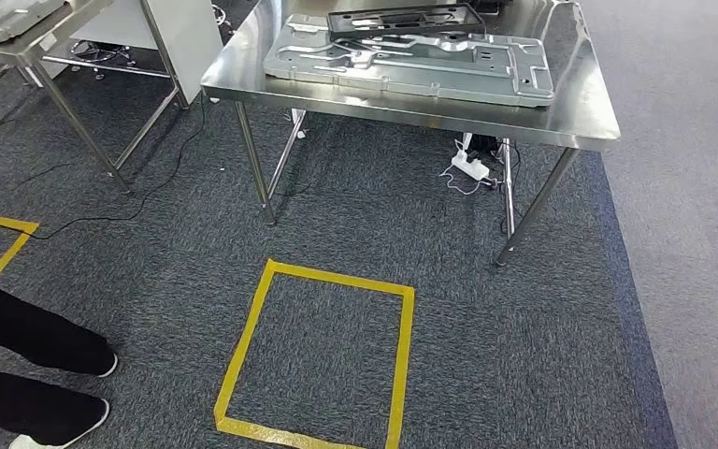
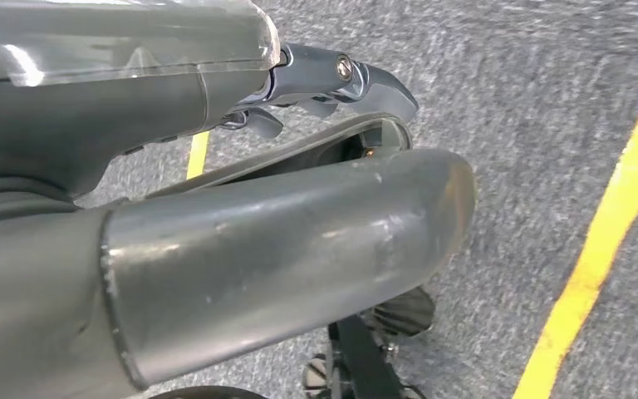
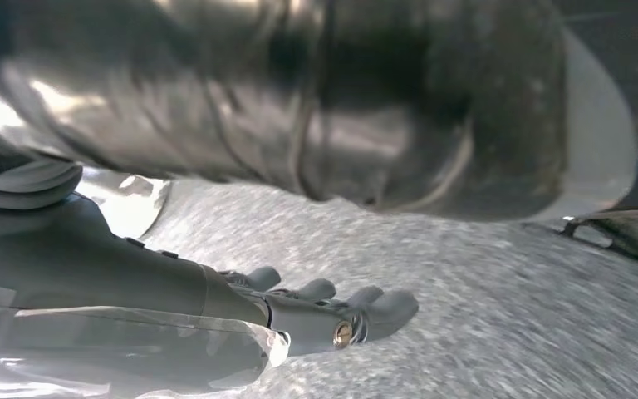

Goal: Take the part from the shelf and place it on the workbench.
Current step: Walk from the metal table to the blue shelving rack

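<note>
Head view: grey metal part lies flat on the steel workbench, a black frame resting on its back edge. Left hand and right hand hang above carpet, fingers loosely extended, holding nothing.

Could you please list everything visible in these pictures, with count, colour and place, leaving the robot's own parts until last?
Workbench: one, shiny steel, ahead in the head view.
Metal part: one, silver-grey, flat on the workbench.
Black frame: one, black, on the back edge of the metal part.
Second table: one, steel, far left, bearing a grey panel.
Power strip: one, white, on the carpet under the workbench.
Tape square: one, yellow, on the grey carpet before the workbench.
Tape corner: one, yellow, left edge.
Person's legs: two, black trousers, white-soled shoes, bottom left.
Left hand: one, grey, hanging above the carpet, holding nothing.
Right hand: one, grey, fingers extended, holding nothing.
</note>
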`<state>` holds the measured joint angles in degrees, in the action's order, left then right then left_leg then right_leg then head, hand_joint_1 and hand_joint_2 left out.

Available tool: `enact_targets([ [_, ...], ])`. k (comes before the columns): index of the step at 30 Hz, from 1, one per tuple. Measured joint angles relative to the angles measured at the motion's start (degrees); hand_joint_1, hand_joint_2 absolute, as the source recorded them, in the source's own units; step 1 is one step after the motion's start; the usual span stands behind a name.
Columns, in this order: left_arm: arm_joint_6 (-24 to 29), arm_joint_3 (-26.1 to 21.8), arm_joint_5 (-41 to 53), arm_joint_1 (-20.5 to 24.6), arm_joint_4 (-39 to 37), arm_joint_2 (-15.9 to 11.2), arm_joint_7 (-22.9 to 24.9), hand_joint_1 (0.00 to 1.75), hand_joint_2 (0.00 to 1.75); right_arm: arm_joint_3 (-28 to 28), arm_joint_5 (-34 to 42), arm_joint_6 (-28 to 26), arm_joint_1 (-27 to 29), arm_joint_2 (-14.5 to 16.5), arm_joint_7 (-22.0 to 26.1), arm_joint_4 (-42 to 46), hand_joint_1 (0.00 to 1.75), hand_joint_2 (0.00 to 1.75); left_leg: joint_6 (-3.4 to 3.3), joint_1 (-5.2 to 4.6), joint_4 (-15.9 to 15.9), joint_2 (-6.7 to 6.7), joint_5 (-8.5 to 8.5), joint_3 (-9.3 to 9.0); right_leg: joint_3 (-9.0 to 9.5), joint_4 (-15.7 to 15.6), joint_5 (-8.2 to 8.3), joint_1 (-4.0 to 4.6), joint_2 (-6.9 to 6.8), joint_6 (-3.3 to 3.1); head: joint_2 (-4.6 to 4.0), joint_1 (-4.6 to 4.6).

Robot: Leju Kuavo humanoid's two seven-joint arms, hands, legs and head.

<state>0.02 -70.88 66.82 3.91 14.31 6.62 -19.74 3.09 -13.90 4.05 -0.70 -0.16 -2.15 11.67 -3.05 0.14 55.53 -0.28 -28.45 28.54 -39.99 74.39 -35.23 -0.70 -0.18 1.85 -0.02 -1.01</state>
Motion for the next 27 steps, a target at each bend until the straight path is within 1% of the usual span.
enact_targets([
  [1, 0.0, 0.1, 0.0, 0.0, -0.1, 0.0, 0.0, 0.00, 0.00, -0.1, 0.0, 0.0, 0.0, 0.0, 0.0, -0.1, 0.00, 0.00, 0.12, 0.00, 0.2, -0.61, 0.22, 0.38, 1.09, -0.9, 0.70, -0.05, 0.08, 0.01, 0.01, 0.00],
  [2, 0.0, 0.2, 0.0, 0.0, -0.1, 0.0, 0.0, 0.00, 0.00, -0.3, 0.0, 0.0, 0.1, 0.0, 0.0, -0.1, 0.00, 0.00, 0.24, 0.02, 0.6, -1.23, 0.37, 0.69, 3.23, -4.0, 2.20, -0.11, 0.30, -0.03, 0.01, -0.01],
  [3, 0.0, 0.3, 0.1, 0.0, -0.2, 0.0, 0.0, 0.00, 0.00, -0.4, 0.0, 0.1, 0.1, 0.0, 0.1, -0.2, 0.00, 0.00, 0.36, 0.07, 0.9, -1.79, 0.45, 1.02, 5.93, -8.4, 3.72, -0.20, 1.23, -0.20, 0.01, -0.02],
  [4, 0.0, 0.4, 0.1, 0.0, -0.3, 0.0, 0.0, 0.00, 0.00, -0.4, 0.0, 0.2, 0.1, 0.0, 0.1, -0.3, 0.00, 0.00, 0.57, 0.01, 1.4, -2.25, 0.46, 1.39, 8.10, -12.2, 4.78, -0.21, 2.29, -0.40, 0.01, -0.01],
  [5, 0.1, 0.5, 0.2, 0.1, -0.3, 0.0, 0.0, 0.00, 0.00, -0.5, 0.0, 0.4, 0.1, 0.0, 0.2, -0.4, 0.00, 0.00, 0.85, -0.03, 1.7, -2.67, 0.51, 1.80, 9.56, -14.9, 5.42, -0.20, 3.05, -0.67, 0.00, -0.01],
  [6, 0.1, 0.6, 0.2, 0.1, -0.4, 0.1, 0.0, 0.00, 0.00, -0.6, 0.0, 0.6, 0.1, 0.0, 0.3, -0.4, 0.00, 0.00, 1.18, -0.03, 2.0, -3.04, 0.58, 2.16, 10.16, -16.2, 5.56, -0.12, 3.60, -0.96, 0.01, 0.00],
  [7, 0.2, 0.6, 0.3, 0.2, -0.4, 0.1, 0.0, 0.00, 0.00, -0.6, 0.0, 0.9, 0.0, 0.0, 0.3, -0.5, 0.00, 0.00, 1.59, -0.04, 2.0, -3.44, 0.74, 2.42, 10.10, -16.3, 5.63, 0.00, 3.32, -1.18, 0.00, 0.00],
  [8, 0.2, 0.6, 0.3, 0.2, -0.4, 0.0, 0.0, 0.00, 0.00, -0.6, 0.0, 1.1, -0.1, 0.1, 0.4, -0.5, 0.00, 0.00, 1.97, -0.01, 2.0, -3.88, 0.93, 2.63, 10.04, -16.4, 5.83, -0.09, 2.73, -1.52, 0.01, 0.00],
  [9, 0.3, 0.7, 0.3, 0.2, -0.5, 0.0, 0.0, 0.00, 0.00, -0.6, -0.1, 1.2, -0.2, 0.2, 0.4, -0.5, 0.00, 0.00, 2.27, 0.01, 2.2, -3.88, 0.77, 2.86, 10.04, -16.6, 6.06, -0.20, 2.14, -1.92, 0.01, 0.01],
  [10, 0.4, 0.7, 0.3, 0.2, -0.5, 0.0, 0.0, 0.00, 0.00, -0.6, -0.1, 1.3, -0.2, 0.3, 0.4, -0.5, 0.00, 0.00, 2.55, 0.02, 3.3, -3.43, 0.04, 3.40, 10.01, -16.9, 6.31, -0.35, 1.48, -2.38, 0.01, 0.07],
  [11, 0.4, 0.7, 0.4, 0.3, -0.6, 0.0, 0.0, 0.00, 0.00, -0.6, -0.1, 1.4, -0.2, 0.3, 0.4, -0.5, 0.00, 0.00, 2.80, 0.05, 5.5, -2.64, -1.41, 4.47, 9.91, -17.1, 6.54, -0.49, 0.75, -2.79, 0.01, 0.15],
  [12, 0.5, 0.7, 0.4, 0.3, -0.6, 0.0, 0.0, 0.00, 0.00, -0.6, -0.1, 1.4, -0.1, 0.4, 0.4, -0.6, 0.00, 0.00, 3.04, 0.17, 8.7, -1.63, -3.40, 5.96, 9.77, -17.2, 6.67, -0.45, 0.01, -3.05, 0.00, 0.21],
  [13, 0.5, 0.7, 0.4, 0.4, -0.7, 0.0, 0.0, 0.00, 0.00, -0.6, -0.1, 1.4, 0.0, 0.4, 0.4, -0.6, 0.00, 0.00, 3.30, 0.30, 12.7, -0.94, -5.45, 7.78, 9.57, -17.1, 6.73, -0.36, -0.67, -3.17, -0.01, 0.27],
  [14, 0.5, 0.7, 0.3, 0.4, -0.7, 0.0, 0.0, 0.00, 0.00, -0.6, -0.1, 1.5, 0.1, 0.4, 0.4, -0.7, 0.00, 0.00, 3.56, 0.42, 16.3, -0.55, -6.94, 9.36, 9.41, -17.1, 6.75, -0.27, -1.39, -3.18, -0.01, 0.27],
  [15, 0.6, 0.7, 0.3, 0.3, -0.7, 0.0, 0.0, 0.00, 0.00, -0.6, -0.1, 1.5, 0.1, 0.4, 0.4, -0.7, 0.00, 0.00, 3.75, 0.53, 18.4, -0.34, -7.43, 10.14, 9.30, -17.0, 6.77, -0.20, -2.09, -3.18, -0.01, 0.27],
  [16, 0.6, 0.7, 0.3, 0.2, -0.7, 0.0, 0.0, 0.00, 0.00, -0.6, -0.1, 1.5, 0.1, 0.4, 0.4, -0.8, 0.00, 0.00, 3.84, 0.60, 18.4, -0.15, -6.85, 9.85, 9.22, -16.9, 6.76, -0.17, -2.77, -3.15, -0.01, 0.27],
  [17, 0.6, 0.7, 0.0, 0.2, -0.7, -0.1, 0.0, 0.00, 0.00, -0.6, -0.1, 1.5, 0.1, 0.4, 0.4, -0.8, 0.00, 0.00, 3.84, 0.64, 15.9, 0.18, -5.28, 8.34, 9.20, -16.8, 6.74, -0.16, -3.42, -3.11, -0.01, 0.27],
  [18, 0.6, 0.5, -1.0, 0.2, -0.7, -0.1, 0.1, 0.00, 0.00, -0.7, 0.0, 1.6, 0.1, 0.4, 0.3, -0.8, 0.00, 0.00, 3.72, 0.63, 11.8, 1.00, -3.32, 6.00, 9.23, -16.7, 6.68, -0.14, -4.04, -3.02, 0.00, 0.27],
  [19, 0.7, -0.1, -2.9, 0.2, -0.7, -0.1, 0.3, 0.00, 0.00, -0.8, 0.2, 1.6, 0.0, 0.5, 0.3, -0.8, 0.00, 0.00, 3.51, 0.47, 7.5, 2.34, -1.88, 3.72, 9.29, -16.6, 6.58, 0.01, -4.60, -2.82, 0.00, 0.27],
  [20, 0.7, -1.1, -5.6, 0.3, -0.7, -0.1, 0.5, 0.00, 0.00, -0.9, 0.5, 1.6, 0.0, 0.6, 0.3, -0.8, 0.00, 0.00, 3.17, 0.28, 4.2, 3.35, -0.90, 2.06, 9.37, -16.5, 6.50, 0.14, -5.10, -2.55, 0.00, 0.25],
  [21, 0.7, -2.4, -8.3, 0.4, -0.6, 0.0, 0.7, 0.00, 0.00, -1.0, 0.8, 1.6, 0.0, 0.7, 0.2, -0.9, 0.00, 0.00, 2.83, 0.10, 2.4, 4.08, -0.55, 1.22, 9.45, -16.4, 6.44, 0.28, -5.54, -2.23, 0.01, 0.24],
  [22, 0.5, -3.7, -10.3, 0.4, -0.5, 0.0, 0.9, 0.00, 0.00, -1.2, 1.0, 1.4, 0.0, 0.9, 0.0, -0.9, 0.00, 0.00, 2.52, -0.09, 1.8, 4.15, -0.62, 1.12, 9.56, -16.4, 6.43, 0.38, -5.99, -1.89, 0.01, 0.22],
  [23, 0.3, -4.9, -11.5, 0.3, -0.3, 0.0, 1.0, 0.00, 0.00, -1.3, 1.1, 1.3, -0.1, 1.0, -0.2, -0.9, 0.00, 0.00, 2.14, -0.08, 1.7, 3.46, -0.40, 1.23, 9.70, -16.5, 6.47, 0.39, -6.46, -1.55, 0.01, 0.21],
  [24, 0.1, -5.7, -12.0, 0.1, -0.2, 0.1, 1.1, 0.00, 0.00, -1.3, 1.2, 1.2, -0.2, 1.1, -0.4, -0.9, 0.00, 0.00, 1.79, 0.03, 1.5, 2.95, -0.13, 1.19, 9.80, -16.4, 6.29, 0.28, -6.23, -1.15, 0.01, 0.21],
  [25, -0.1, -6.3, -12.1, 0.0, 0.0, 0.1, 1.3, 0.00, 0.00, -1.4, 1.2, 1.1, -0.3, 1.2, -0.7, -0.9, 0.00, 0.00, 1.38, 0.16, 1.2, 2.41, 0.20, 1.18, 9.65, -15.8, 5.63, 0.17, -5.19, -0.80, 0.00, 0.21],
  [26, -0.2, -6.7, -12.2, 0.0, 0.1, 0.2, 1.4, 0.00, 0.00, -1.4, 1.3, 1.1, -0.3, 1.3, -0.8, -0.9, 0.00, 0.00, 0.93, 0.30, 1.0, 1.86, 0.56, 1.24, 9.03, -14.3, 4.31, 0.05, -3.69, -0.51, -0.01, 0.21],
  [27, -0.3, -7.0, -12.2, 0.1, 0.2, 0.3, 1.5, 0.00, 0.00, -1.5, 1.3, 1.2, -0.1, 1.3, -0.9, -0.9, 0.00, 0.00, 0.60, 0.37, 0.9, 1.33, 0.85, 1.39, 7.81, -11.5, 2.38, -0.09, -1.92, -0.34, -0.01, 0.20],
])
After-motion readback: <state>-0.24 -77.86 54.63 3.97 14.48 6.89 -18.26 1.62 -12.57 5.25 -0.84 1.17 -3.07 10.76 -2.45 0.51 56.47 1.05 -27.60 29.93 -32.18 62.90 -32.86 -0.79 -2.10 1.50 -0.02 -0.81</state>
